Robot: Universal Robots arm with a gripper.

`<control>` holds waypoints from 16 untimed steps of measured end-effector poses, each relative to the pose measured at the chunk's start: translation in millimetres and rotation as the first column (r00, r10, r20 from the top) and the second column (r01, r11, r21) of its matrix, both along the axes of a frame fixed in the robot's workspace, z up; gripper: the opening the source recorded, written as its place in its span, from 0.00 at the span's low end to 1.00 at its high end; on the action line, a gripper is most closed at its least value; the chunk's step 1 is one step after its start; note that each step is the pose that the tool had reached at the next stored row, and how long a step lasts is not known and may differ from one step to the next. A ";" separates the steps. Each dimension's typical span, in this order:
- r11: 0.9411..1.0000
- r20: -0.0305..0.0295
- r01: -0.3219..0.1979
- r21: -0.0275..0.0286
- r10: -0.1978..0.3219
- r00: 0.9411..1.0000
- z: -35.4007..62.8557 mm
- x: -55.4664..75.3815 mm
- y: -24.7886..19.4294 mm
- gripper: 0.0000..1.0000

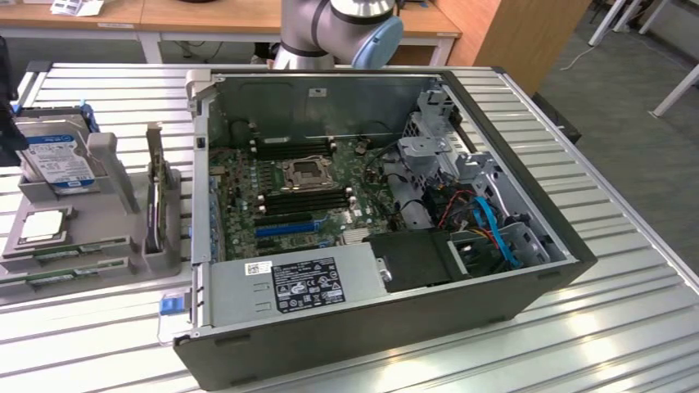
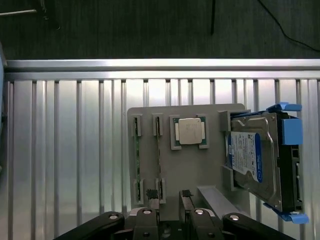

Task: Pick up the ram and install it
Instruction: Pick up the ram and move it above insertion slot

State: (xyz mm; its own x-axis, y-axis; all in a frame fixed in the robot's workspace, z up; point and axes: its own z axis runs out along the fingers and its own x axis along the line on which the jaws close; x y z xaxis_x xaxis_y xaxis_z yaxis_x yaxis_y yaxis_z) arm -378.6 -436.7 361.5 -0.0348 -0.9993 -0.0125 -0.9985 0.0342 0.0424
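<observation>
Two ram sticks stand on edge in the slots of a grey holder [image 2: 200, 170], a thin green one [image 2: 136, 150] and a second [image 2: 158, 150] beside it. The same sticks [image 1: 68, 248] lie at the near end of the holder [image 1: 110, 254], at the exterior view's left. My gripper [image 2: 168, 197] hovers above the holder's edge, open, with nothing between its fingers. One fingertip [image 2: 151, 195] lines up in the wrist view with the end of the second stick. The open computer case [image 1: 546, 282] shows the motherboard with black memory slots [image 1: 308, 201] beside the processor socket [image 1: 306, 173].
The holder also carries a square silver processor [image 2: 190, 131] and a hard drive [image 2: 252, 155] in a blue bracket. A tall expansion card [image 1: 159, 205] stands upright in the holder, on the side nearest the case. The slatted metal table [image 1: 611, 327] ends at an edge [image 2: 160, 64].
</observation>
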 end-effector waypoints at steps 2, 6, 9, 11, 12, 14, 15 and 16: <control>1.000 0.000 0.000 0.000 0.000 1.000 -3.7 0.0 0.0 0.29; 1.000 0.000 0.000 0.000 0.000 1.000 -10.9 0.0 0.0 0.29; 1.000 0.000 0.000 0.000 0.000 1.000 -16.3 0.0 -0.3 0.29; 1.000 0.000 0.000 0.000 0.000 1.000 -20.1 0.0 -0.4 0.29; 1.000 0.000 0.000 0.000 0.000 1.000 -21.9 0.0 -0.4 0.29; 1.000 0.000 0.000 0.000 0.000 1.000 -25.5 0.0 -0.6 0.29; 1.000 0.000 0.000 0.000 0.000 1.000 -27.3 0.0 -0.7 0.29; 1.000 0.000 0.000 0.000 0.000 1.000 -29.1 0.0 -0.7 0.29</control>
